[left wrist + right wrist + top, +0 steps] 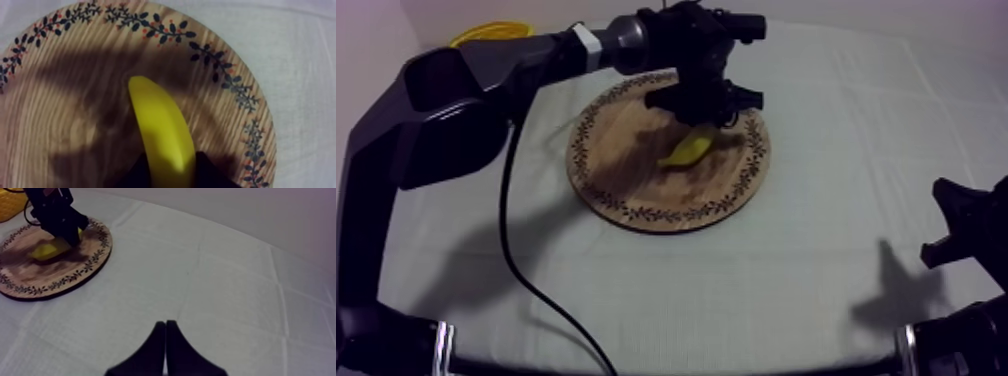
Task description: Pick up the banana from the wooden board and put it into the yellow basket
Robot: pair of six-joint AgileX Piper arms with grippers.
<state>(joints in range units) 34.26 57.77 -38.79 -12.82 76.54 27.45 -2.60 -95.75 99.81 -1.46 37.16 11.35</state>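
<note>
Fingers (212, 172) of my left gripper (702, 122) are clamping on the yellow toy banana (160, 125), one black finger on each flank, while the rest of the fruit is stretching out over the middle of the round wooden board with a patterned rim (65, 125). Whether the banana is resting on the wood or hanging just clear of it I cannot tell. As I judge it, the grasp is being made and the lift is coming next. The hold seems to be sitting toward one end, so the free end is likely to sag or swing. The rise wants to be straight up and slow, squeezing firmly on that smooth curved skin, before any sideways travel. The yellow basket (486, 33) is sitting beyond the board at the far left of the grey-white cloth (756, 290), partly hidden by the left arm, so the carry needs height to clear its rim. My right gripper (165, 344) is idling at its own side, fingers lying together on nothing, well apart from the board.
</note>
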